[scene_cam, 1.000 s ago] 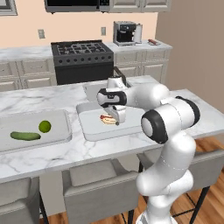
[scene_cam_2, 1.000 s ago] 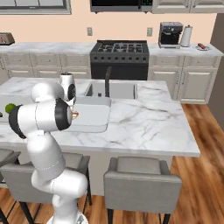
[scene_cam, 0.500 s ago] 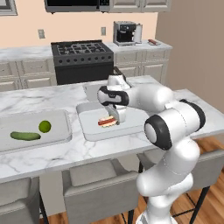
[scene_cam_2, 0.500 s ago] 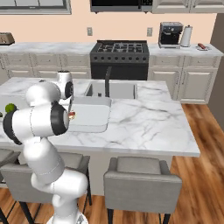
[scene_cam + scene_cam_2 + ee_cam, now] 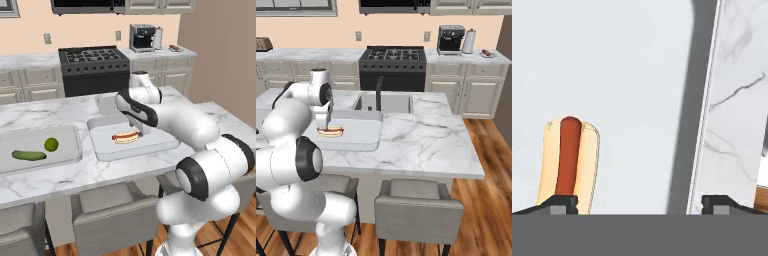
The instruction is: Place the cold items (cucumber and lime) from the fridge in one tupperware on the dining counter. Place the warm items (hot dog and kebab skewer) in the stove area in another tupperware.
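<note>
The hot dog (image 5: 125, 136) (image 5: 330, 132) (image 5: 569, 165), a tan bun with a red sausage, lies flat in the right tupperware (image 5: 150, 147) (image 5: 363, 137) (image 5: 627, 75) on the dining counter (image 5: 75, 175) (image 5: 421, 145). My gripper (image 5: 142, 131) (image 5: 326, 123) (image 5: 639, 204) hangs just above it, open, with nothing between the fingers. One fingertip (image 5: 559, 202) stands over the bun's near end. The cucumber (image 5: 29, 155) and the lime (image 5: 50, 144) lie in the left tupperware (image 5: 70, 155). The kebab skewer (image 5: 175, 48) (image 5: 486, 52) rests on the back counter, right of the stove (image 5: 92, 57) (image 5: 393, 55).
A sink with a dark faucet (image 5: 378, 92) is set in the island right behind the right tupperware. A coffee machine (image 5: 142, 37) (image 5: 448, 39) stands on the back counter. Grey stools (image 5: 112, 205) (image 5: 418, 210) line the island's near edge.
The gripper has opened and let go of the hot dog, which now lies in the right tupperware. The hand has drawn up a little above it.
</note>
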